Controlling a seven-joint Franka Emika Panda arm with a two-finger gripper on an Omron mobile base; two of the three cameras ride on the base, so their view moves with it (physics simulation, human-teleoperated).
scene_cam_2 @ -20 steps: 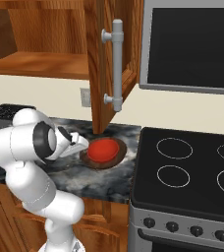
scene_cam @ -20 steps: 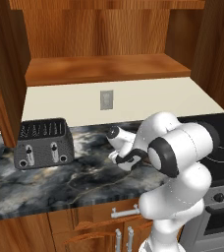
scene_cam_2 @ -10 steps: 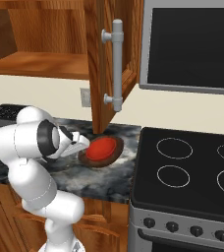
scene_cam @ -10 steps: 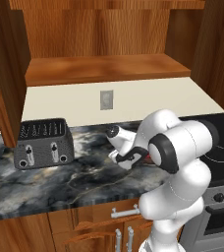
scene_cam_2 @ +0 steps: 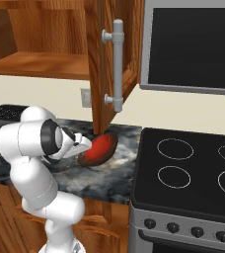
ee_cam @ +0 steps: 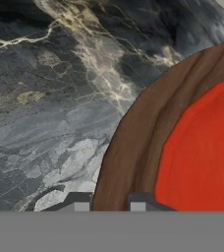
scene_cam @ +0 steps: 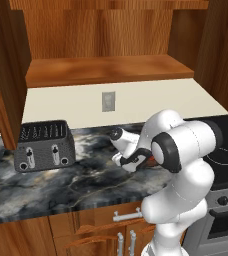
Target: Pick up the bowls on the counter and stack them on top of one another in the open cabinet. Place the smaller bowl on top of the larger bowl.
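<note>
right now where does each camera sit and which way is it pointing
Left base view: behind the arm on its left, looking forward and down at the counter, toaster and open cabinet; the arm rises at lower right.
Right base view: behind on its right, facing the stovetop and cabinet door; the arm rises at lower left.
Hand view: on the hand, close over the larger bowl with the smaller bowl inside; pincer tips straddle its rim.
Shared: both base views show the bowls, counter and cabinet.

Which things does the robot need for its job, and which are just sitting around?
Needed: red bowl, brown bowl, counter, cabinet, gripper.
Sitting around: toaster, stove, wall outlet.
</note>
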